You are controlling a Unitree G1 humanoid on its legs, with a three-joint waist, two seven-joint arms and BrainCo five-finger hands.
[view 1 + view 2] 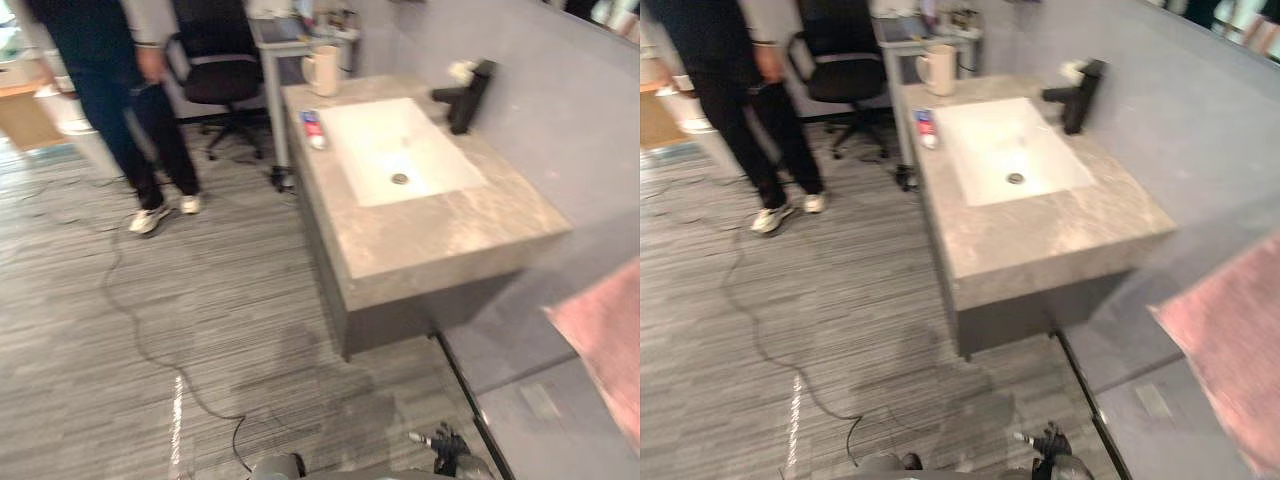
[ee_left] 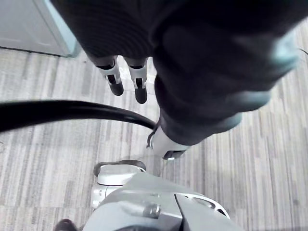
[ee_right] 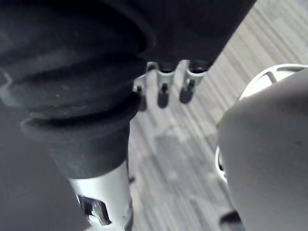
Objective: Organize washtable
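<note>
Washtable (image 1: 440, 235) stands well apart from both hands. Its white basin (image 1: 370, 140) shows a drain (image 1: 400, 179). A cream mug (image 1: 323, 70) sits at the far corner, its contents impossible to make out. A small tube (image 1: 312, 128) lies just beside the basin's rim, and a black tap (image 1: 468, 97) stands opposite. A pink cloth (image 1: 610, 340) is cut off at the edge. The wrist views show the left hand (image 2: 115, 79) and right hand (image 3: 162, 94) hanging over striped floor, fingers straight and apart, holding nothing.
</note>
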